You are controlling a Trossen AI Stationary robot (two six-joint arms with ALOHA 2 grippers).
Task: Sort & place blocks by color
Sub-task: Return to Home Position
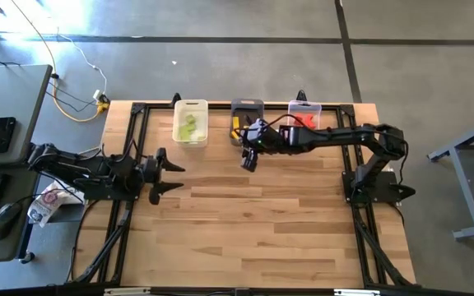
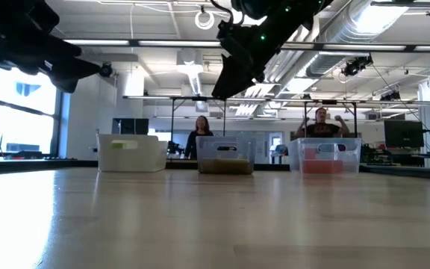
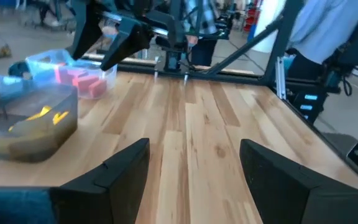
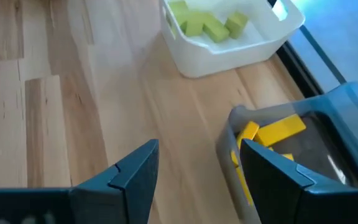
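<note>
Blocks (image 4: pixel 205 26): smooth green chunks in white bin (image 4: pixel 229 59) | right gripper (image 4: pixel 199 146) wide, empty | left gripper (image 3: pixel 194 143) wide, empty

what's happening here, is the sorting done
The sorting looks finished: no loose blocks show on the table. Green blocks sit in the white bin, yellow blocks in the dark grey bin, red blocks in the clear bin. The right gripper hangs open and empty above the table near the dark grey bin; the left gripper waits open at the table's left side.
</note>
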